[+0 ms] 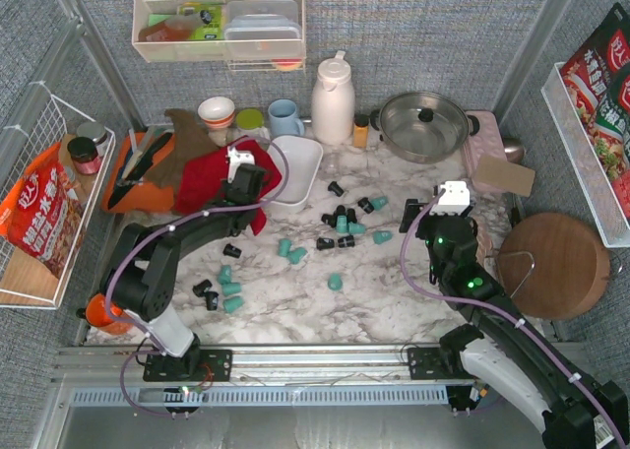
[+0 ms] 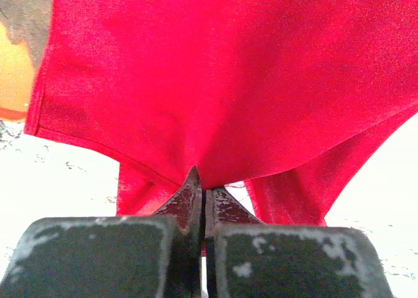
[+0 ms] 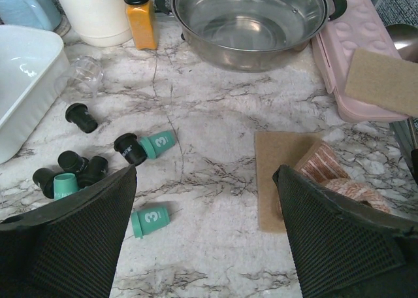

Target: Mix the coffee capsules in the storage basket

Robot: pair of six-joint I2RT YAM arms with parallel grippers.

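Teal and black coffee capsules lie scattered on the marble table, with a second group at the near left. The white storage basket stands behind them; no capsule shows in it. A red cloth hangs over its left edge. My left gripper is shut on the red cloth, its jaws pinching a fold. My right gripper is open and empty above bare table right of the capsules. In the right wrist view a teal capsule lies beside its left finger, and the basket shows at far left.
A steel pot, white thermos, black-capped orange jar and blue mug stand at the back. A pink tray and brown pads lie to the right, with a round wooden board. A wire rack hangs left.
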